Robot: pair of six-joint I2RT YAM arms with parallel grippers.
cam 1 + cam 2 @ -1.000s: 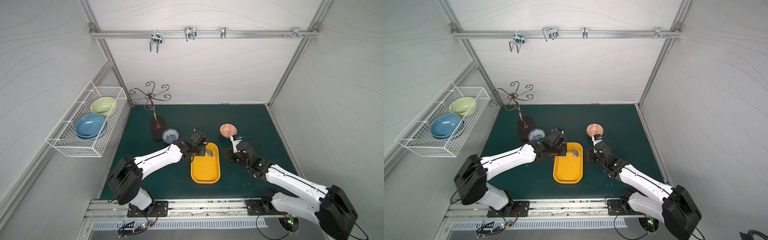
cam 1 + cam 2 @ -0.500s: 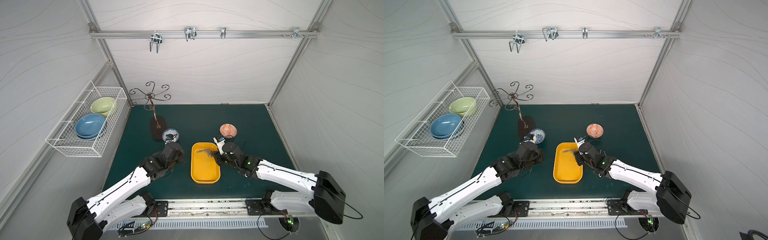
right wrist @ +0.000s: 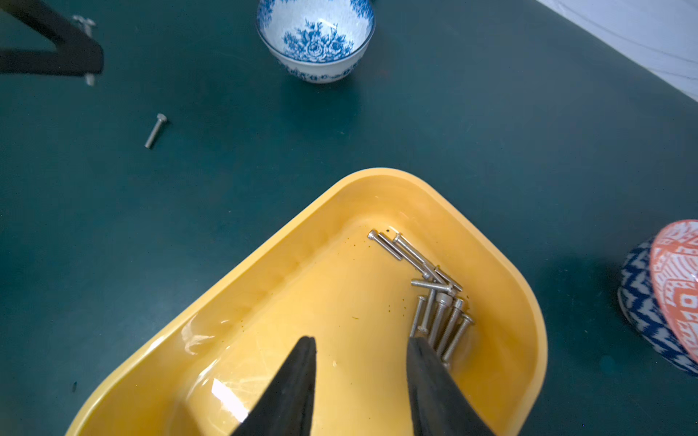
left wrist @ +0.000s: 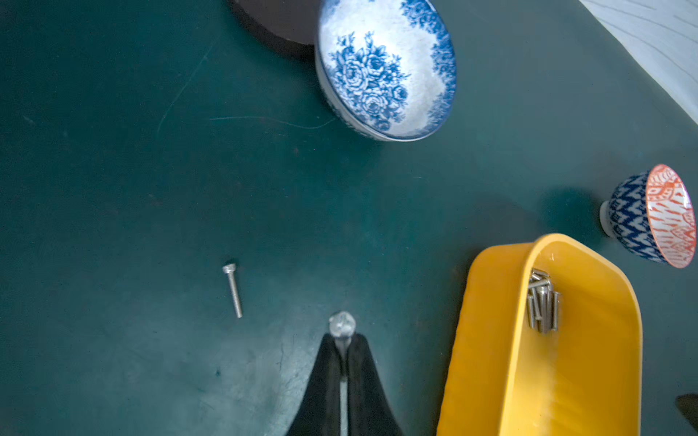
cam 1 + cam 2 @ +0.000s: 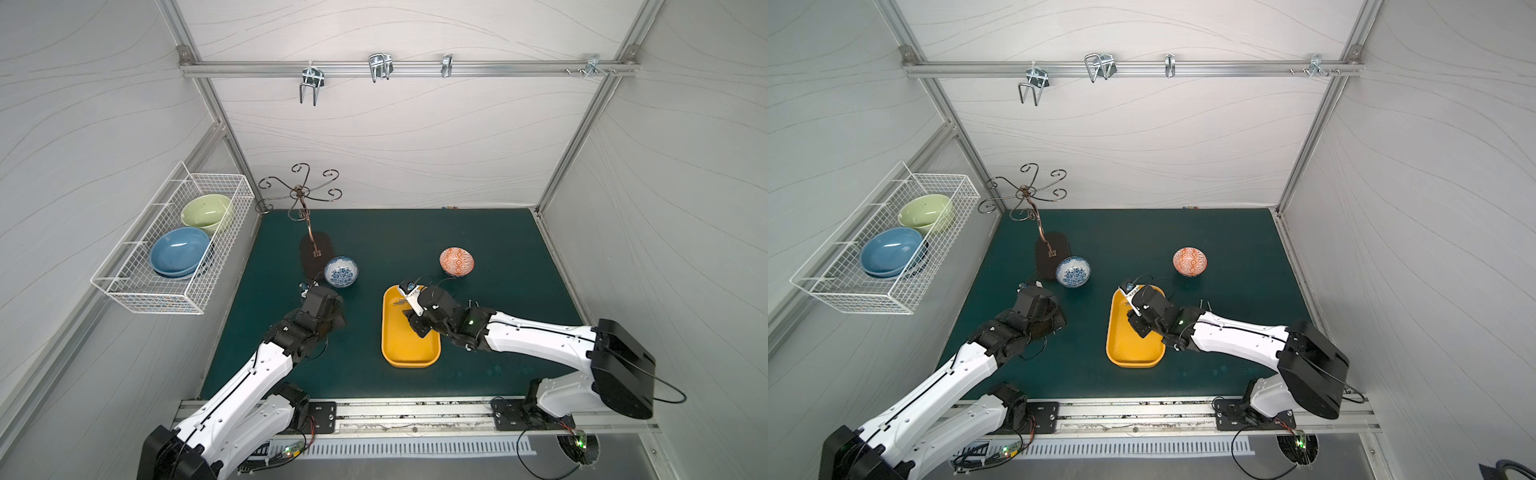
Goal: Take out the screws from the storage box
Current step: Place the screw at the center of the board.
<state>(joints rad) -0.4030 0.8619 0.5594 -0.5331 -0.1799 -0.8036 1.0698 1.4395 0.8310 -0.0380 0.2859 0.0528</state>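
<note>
Hovering above the yellow box point(image 3: 264, 287) mid-desk, the right gripper point(image 3: 360, 343) gapes, with about ten screws point(image 3: 434, 298) at the box's far end; the left gripper point(image 4: 342, 341) pinches one screw point(image 4: 342, 324) over bare desk point(image 4: 151, 188), a second screw point(image 4: 232, 290) lying loose.

- The shallow yellow plastic storage box point(image 5: 409, 353) is lying on the dark green table mat point(image 5: 498, 249), roughly midway between the two arms.
- The small silver metal screws point(image 3: 438, 302) are lying bunched in the storage box's far end.
- The right gripper point(image 3: 360, 343) is hanging above the storage box on the robot's side of the screws, with its fingers still well above them.
- The white bowl with blue flowers point(image 5: 340, 271) is sitting beyond the storage box's far left corner, with the brown metal hook stand point(image 5: 322, 245) just behind it.
- The orange-patterned bowl point(image 5: 456, 261) is sitting beyond the far right corner.
- A loose screw point(image 4: 232, 290) is lying on the mat left of the storage box.
- The left gripper point(image 4: 342, 339) is hanging near it, with a pinched screw point(image 4: 342, 324) sitting between its tips.
- The white wire basket point(image 5: 137, 291) is hanging far left of the storage box, on the wall.
</note>
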